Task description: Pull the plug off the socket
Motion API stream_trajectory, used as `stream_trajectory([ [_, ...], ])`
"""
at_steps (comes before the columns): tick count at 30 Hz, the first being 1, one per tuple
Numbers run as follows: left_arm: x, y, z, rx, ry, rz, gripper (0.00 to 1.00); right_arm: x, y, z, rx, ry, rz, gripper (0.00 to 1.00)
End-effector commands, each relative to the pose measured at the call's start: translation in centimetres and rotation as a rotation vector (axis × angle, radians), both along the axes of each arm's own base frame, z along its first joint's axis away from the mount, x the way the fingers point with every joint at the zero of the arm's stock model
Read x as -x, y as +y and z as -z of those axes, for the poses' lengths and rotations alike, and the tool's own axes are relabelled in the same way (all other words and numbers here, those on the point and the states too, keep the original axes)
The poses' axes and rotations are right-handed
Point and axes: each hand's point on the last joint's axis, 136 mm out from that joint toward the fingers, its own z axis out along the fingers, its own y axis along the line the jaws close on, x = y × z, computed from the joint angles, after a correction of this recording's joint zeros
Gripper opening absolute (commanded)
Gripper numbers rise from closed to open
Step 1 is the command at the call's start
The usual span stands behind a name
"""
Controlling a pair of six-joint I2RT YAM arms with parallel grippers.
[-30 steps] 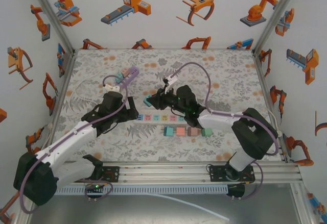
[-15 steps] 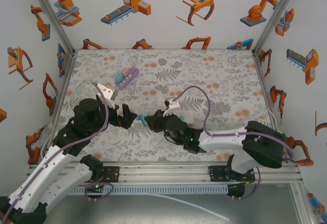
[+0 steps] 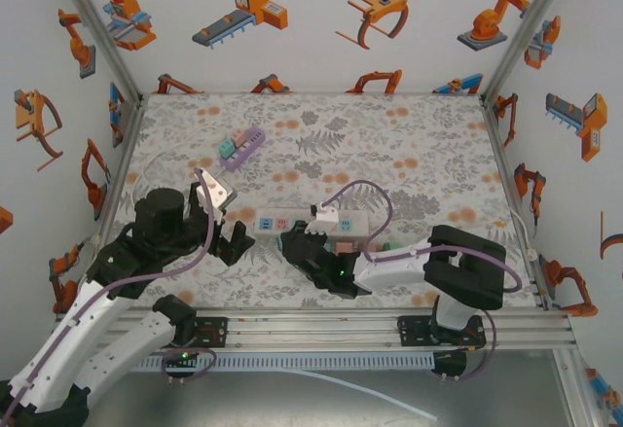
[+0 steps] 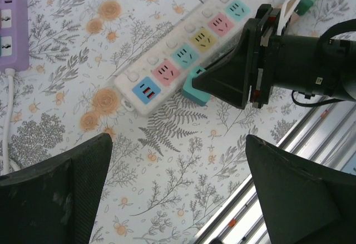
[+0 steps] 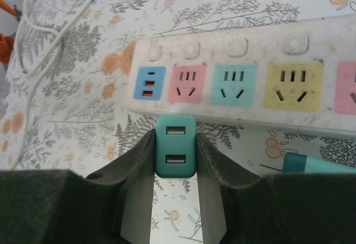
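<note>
Right pincer (image 5: pixel 175 144) is clamped on the teal plug (image 5: pixel 175 154), which sits out of the power strip (image 5: pixel 311 96), just beside its edge at 6 o'clock of the pink socket (image 5: pixel 187 84), so extraction appears complete; left pincer (image 4: pixel 178 199) hangs open, unused.

A floral-print surface (image 3: pixel 428 145) of grey ferns and orange blossoms runs to the back and side walls (image 3: pixel 292 48), which are white and dotted with orange drawings of robot arms and machines. A purple power strip (image 3: pixel 245 144) lies diagonally on the far left part of the surface, with small teal and pink pieces at its left side, too small to make out. A white cord (image 4: pixel 6 116) trails from one end of it. A ribbed aluminium rail (image 3: pixel 321 325) borders the near edge.
</note>
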Motion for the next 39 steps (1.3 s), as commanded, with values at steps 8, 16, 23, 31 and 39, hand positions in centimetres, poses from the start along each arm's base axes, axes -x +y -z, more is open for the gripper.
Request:
stream_trajectory([
  [8, 0.0, 0.6, 1.3, -0.039, 0.003, -0.019, 0.97, -0.6, -0.4, 2.0, 0.001, 0.032, 0.103, 0.22],
  [16, -0.7, 0.6, 1.4, -0.032, 0.010, -0.048, 0.97, -0.2, -2.5, 2.5, 0.050, 0.070, 0.161, 0.39],
  [23, -1.2, 0.3, 1.4, -0.029, 0.022, -0.060, 0.97, 0.0, -3.2, 1.8, 0.041, 0.065, 0.164, 0.41],
  [31, -3.2, 0.6, 1.1, 0.010, 0.051, -0.185, 0.97, 0.0, -4.8, 0.1, 0.018, 0.035, 0.190, 0.43],
  [39, -10.8, 3.6, 1.4, 0.166, 0.106, -0.616, 0.97, -0.9, -5.7, -5.8, 0.192, -0.197, 0.139, 0.45],
])
